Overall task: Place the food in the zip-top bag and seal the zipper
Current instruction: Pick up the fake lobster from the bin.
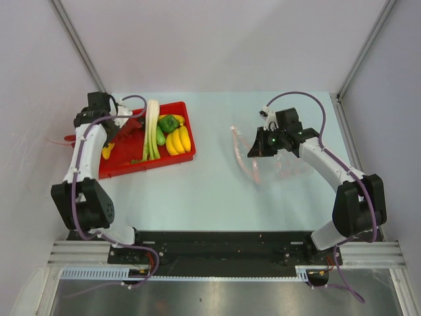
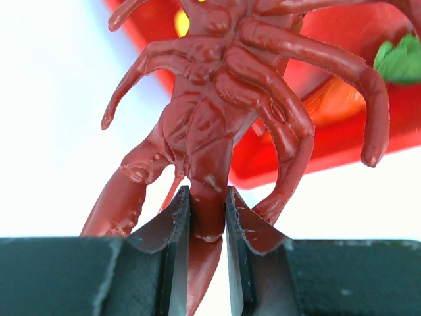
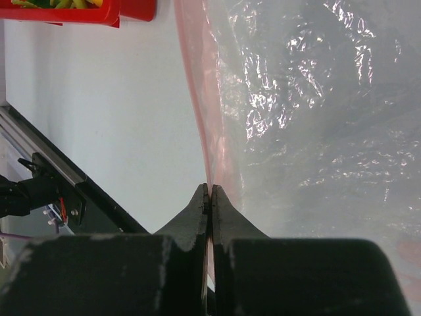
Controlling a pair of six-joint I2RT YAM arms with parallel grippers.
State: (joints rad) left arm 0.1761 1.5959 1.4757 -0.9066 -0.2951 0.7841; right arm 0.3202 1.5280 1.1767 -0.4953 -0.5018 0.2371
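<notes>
My left gripper (image 2: 208, 210) is shut on the red lobster (image 2: 227, 112), pinching one of its limbs; in the top view the left gripper (image 1: 120, 122) holds the lobster (image 1: 131, 126) over the red tray's left end. My right gripper (image 3: 210, 192) is shut on the pinkish-red zipper strip (image 3: 197, 92) of the clear zip-top bag (image 3: 316, 118). In the top view the right gripper (image 1: 258, 149) holds the bag (image 1: 279, 161) by its mouth, and the zipper (image 1: 238, 150) curves open toward the left. The leek (image 1: 152, 128), green bell pepper (image 1: 169, 123), bananas (image 1: 178, 139) and yellow pear (image 1: 108, 151) lie in the tray.
The red tray (image 1: 151, 163) sits at the table's back left; its corner shows in the right wrist view (image 3: 79, 13). A black rail (image 1: 217, 245) runs along the table's near edge. Grey walls enclose the table on three sides.
</notes>
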